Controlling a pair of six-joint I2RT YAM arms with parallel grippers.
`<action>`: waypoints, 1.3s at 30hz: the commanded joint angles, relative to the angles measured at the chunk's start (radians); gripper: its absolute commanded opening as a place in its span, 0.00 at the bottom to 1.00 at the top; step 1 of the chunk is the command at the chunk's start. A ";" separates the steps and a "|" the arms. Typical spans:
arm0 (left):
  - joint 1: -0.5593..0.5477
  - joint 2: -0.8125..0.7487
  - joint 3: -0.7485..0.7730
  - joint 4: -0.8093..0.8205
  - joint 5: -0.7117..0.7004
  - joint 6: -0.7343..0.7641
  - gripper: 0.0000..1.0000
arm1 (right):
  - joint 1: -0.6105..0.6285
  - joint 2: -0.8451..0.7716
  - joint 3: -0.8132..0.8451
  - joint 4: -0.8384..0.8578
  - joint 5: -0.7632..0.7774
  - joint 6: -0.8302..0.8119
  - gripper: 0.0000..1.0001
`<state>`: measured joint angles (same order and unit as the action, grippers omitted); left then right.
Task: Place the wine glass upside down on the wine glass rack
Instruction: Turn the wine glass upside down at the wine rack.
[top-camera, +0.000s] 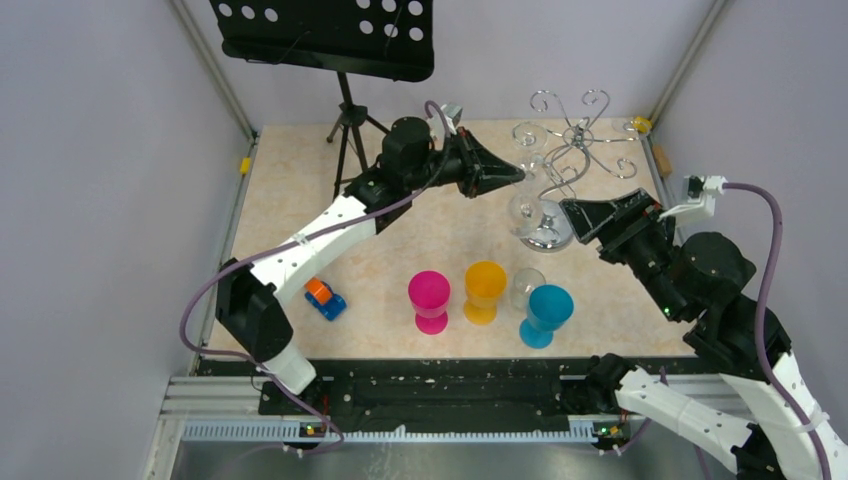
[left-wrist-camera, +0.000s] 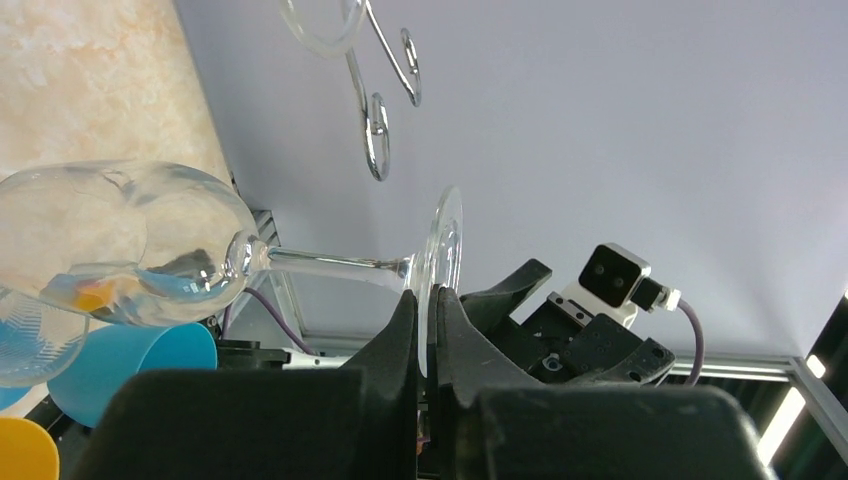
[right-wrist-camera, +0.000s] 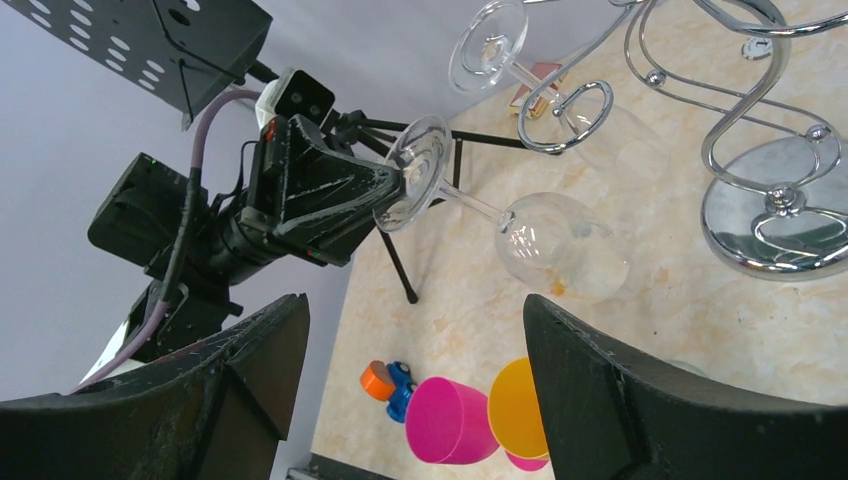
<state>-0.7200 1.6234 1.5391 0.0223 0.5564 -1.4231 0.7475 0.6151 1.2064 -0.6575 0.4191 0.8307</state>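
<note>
The left tool (left-wrist-camera: 426, 306) is clamping the flat round foot of the wine glass (right-wrist-camera: 560, 245), its fingers pressing together on the rim of that foot. It is holding the glass up off the desk (top-camera: 300, 190). The stem is slanting away from the tool, and the bowl is pointing down toward the rack (right-wrist-camera: 780, 225). From above, the bowl is showing just beside the rack's round mirror-like base; whether it is touching the base is not clear. The glass is not hanging on any hook.

The right tool (right-wrist-camera: 412, 305) is hovering on the other side of the rack with its fingers standing wide apart and gripping nothing. It is facing the held glass and the left tool.

A second clear glass (right-wrist-camera: 487, 48) is hanging upside down on the rack, its stem sitting in one curled hook and its foot lying above it.

Nearer the arms, a pink cup (top-camera: 430, 298), an orange cup (top-camera: 485, 290) and a blue cup (top-camera: 547, 312) are standing in a row. Another clear glass (top-camera: 527, 285) is standing between the orange and blue ones. A small toy car (top-camera: 325, 298) is lying to the left of them, and a black music stand (top-camera: 330, 35) is standing at the far left corner.
</note>
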 joint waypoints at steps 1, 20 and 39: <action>-0.003 0.012 0.059 0.124 -0.016 -0.039 0.00 | -0.010 -0.011 0.050 -0.009 0.021 -0.017 0.80; 0.004 0.146 0.193 0.112 -0.043 -0.058 0.00 | -0.010 0.002 0.045 -0.011 0.013 -0.027 0.80; 0.010 0.247 0.313 0.086 -0.043 -0.072 0.00 | -0.010 0.016 0.036 0.006 0.003 -0.031 0.80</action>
<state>-0.7139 1.8744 1.7844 0.0422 0.5117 -1.4910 0.7475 0.6178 1.2255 -0.6804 0.4255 0.8124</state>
